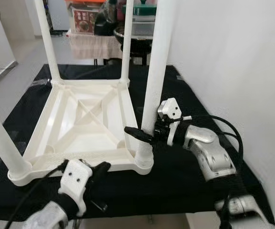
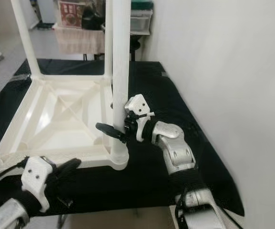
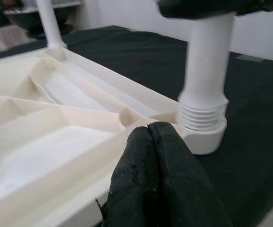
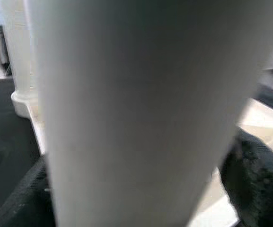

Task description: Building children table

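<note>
The right gripper (image 1: 144, 135) is clamped around the near-right leg (image 1: 154, 71), one black finger (image 1: 138, 134) showing on the leg's inner side, the other hidden behind it. It grips low on the leg, just above the threaded collar where the leg meets the corner socket. The left gripper (image 1: 100, 168) has its two fingers pressed together, holding nothing, tips close to the near rim of the table (image 1: 82, 125), just beside that same corner.

The table is white plastic, lying upside down on a black cloth (image 1: 175, 176), its ribbed underside showing a cross brace. Four legs stand upright from its corners: the gripped one, a near-left leg (image 1: 1, 138), and two far legs (image 1: 46, 38) beyond the grippers.
</note>
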Controlling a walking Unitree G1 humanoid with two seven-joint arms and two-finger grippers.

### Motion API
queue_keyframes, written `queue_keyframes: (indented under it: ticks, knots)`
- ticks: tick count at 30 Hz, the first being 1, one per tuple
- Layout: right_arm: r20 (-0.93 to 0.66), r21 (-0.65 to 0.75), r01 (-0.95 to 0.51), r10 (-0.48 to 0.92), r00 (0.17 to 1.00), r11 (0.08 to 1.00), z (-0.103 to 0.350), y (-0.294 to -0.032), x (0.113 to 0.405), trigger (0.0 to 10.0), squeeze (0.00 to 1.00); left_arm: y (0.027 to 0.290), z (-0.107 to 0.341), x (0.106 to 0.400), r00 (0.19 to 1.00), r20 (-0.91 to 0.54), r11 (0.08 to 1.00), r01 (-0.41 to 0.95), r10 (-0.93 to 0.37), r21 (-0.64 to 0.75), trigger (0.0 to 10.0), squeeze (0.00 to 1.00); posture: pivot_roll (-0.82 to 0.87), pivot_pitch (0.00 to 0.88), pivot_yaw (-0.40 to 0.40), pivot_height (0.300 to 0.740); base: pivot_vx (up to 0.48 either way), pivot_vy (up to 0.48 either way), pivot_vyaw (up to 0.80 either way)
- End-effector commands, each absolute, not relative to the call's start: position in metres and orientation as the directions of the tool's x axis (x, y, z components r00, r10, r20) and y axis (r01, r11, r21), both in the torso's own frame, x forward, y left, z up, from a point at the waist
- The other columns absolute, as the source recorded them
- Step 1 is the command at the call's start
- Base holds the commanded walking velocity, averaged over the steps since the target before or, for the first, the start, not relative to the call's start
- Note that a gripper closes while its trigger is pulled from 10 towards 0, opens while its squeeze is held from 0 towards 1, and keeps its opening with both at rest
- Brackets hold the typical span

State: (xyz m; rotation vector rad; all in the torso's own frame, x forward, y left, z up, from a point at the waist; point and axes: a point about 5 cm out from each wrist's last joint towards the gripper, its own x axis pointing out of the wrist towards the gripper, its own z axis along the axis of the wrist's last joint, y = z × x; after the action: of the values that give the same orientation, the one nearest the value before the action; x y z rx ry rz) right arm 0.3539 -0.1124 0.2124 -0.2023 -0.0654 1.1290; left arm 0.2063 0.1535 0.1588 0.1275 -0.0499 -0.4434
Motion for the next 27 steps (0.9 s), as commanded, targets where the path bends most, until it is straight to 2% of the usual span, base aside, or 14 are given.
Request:
queue_keyframes:
  ticks: [1,2,3,4,5,8,15,17,19,20,22,23,25,27]
  knots:
    - [-0.047,-0.165,-0.904,0.912,0.408,0.396,0.216,-0.111,0.360,4.3,0.00,0.155,0.162,0.208,0.893,0.033,0.886,0.441,-0.449,0.141,10.0,0.00,0.14,0.000,-0.086,0.740,0.000,0.000,0.00]
    - [-0.047,-0.165,-0.904,0.912,0.408,0.396,0.216,-0.111,0.360,4.3,0.00,0.155,0.162,0.208,0.893,0.033,0.886,0.441,-0.449,0.141,10.0,0.00,0.14,0.000,-0.086,0.740,0.000,0.000,0.00]
    - [-0.029,-0.141,-0.911,0.918,0.396,0.388,0.220,-0.111,0.363,1.1,0.00,0.154,0.166,0.208,0.885,0.041,0.880,0.454,-0.463,0.140,10.0,0.00,0.14,0.000,-0.082,0.740,0.000,0.000,0.00]
    - [-0.029,-0.141,-0.911,0.918,0.396,0.388,0.220,-0.111,0.363,1.1,0.00,0.154,0.166,0.208,0.885,0.041,0.880,0.454,-0.463,0.140,10.0,0.00,0.14,0.000,-0.082,0.740,0.000,0.000,0.00]
    - [-0.022,-0.125,-0.919,0.925,0.379,0.373,0.223,-0.112,0.364,0.0,0.00,0.150,0.169,0.206,0.871,0.045,0.867,0.481,-0.490,0.128,10.0,0.00,0.14,0.000,-0.085,0.740,0.000,0.000,0.00]
    - [-0.047,-0.090,-0.935,0.936,0.349,0.344,0.221,-0.118,0.365,0.0,0.00,0.140,0.174,0.200,0.828,0.046,0.826,0.552,-0.559,0.118,10.0,0.00,0.14,0.000,-0.085,0.740,0.000,0.000,0.00]
    - [-0.108,-0.033,-0.928,0.922,0.372,0.370,0.210,-0.134,0.355,0.0,0.00,0.125,0.183,0.188,0.788,0.068,0.791,0.607,-0.612,0.075,10.0,0.00,0.08,0.000,-0.057,0.740,0.000,0.000,0.00]
    - [-0.142,0.007,-0.881,0.873,0.467,0.473,0.200,-0.144,0.348,0.0,0.00,0.123,0.179,0.186,0.781,0.053,0.783,0.618,-0.622,0.076,10.0,0.00,0.05,0.009,-0.045,0.740,0.000,0.000,0.00]
    - [-0.142,0.007,-0.881,0.873,0.467,0.473,0.200,-0.144,0.348,0.0,0.00,0.123,0.179,0.186,0.781,0.053,0.783,0.618,-0.622,0.076,10.0,0.00,0.05,0.009,-0.045,0.740,0.000,0.000,0.00]
    - [-0.152,0.023,-0.852,0.844,0.514,0.523,0.196,-0.148,0.344,0.0,0.00,0.122,0.179,0.185,0.780,0.054,0.782,0.620,-0.623,0.069,10.0,0.00,0.05,0.009,-0.045,0.740,0.000,0.000,0.00]
    - [-0.162,0.030,-0.635,0.631,0.759,0.772,0.180,-0.147,0.326,0.0,0.00,0.123,0.178,0.181,0.776,0.039,0.777,0.627,-0.629,0.051,10.0,0.00,0.03,0.058,-0.035,0.740,0.000,0.000,0.00]
    - [-0.162,0.030,-0.635,0.631,0.759,0.772,0.180,-0.147,0.326,0.0,0.00,0.123,0.178,0.181,0.776,0.039,0.777,0.627,-0.629,0.051,10.0,0.00,0.03,0.058,-0.035,0.740,0.000,0.000,0.00]
    - [-0.176,0.067,-0.382,0.387,0.905,0.922,0.164,-0.142,0.298,0.0,0.00,0.127,0.177,0.175,0.776,0.019,0.776,0.629,-0.630,0.045,10.0,0.00,0.00,0.085,-0.025,0.740,0.000,0.000,0.00]
    - [-0.203,0.082,-0.351,0.360,0.910,0.933,0.154,-0.130,0.281,0.0,0.00,0.129,0.178,0.175,0.785,0.020,0.785,0.618,-0.619,0.038,10.0,0.00,0.00,0.101,-0.026,0.740,0.000,0.000,0.00]
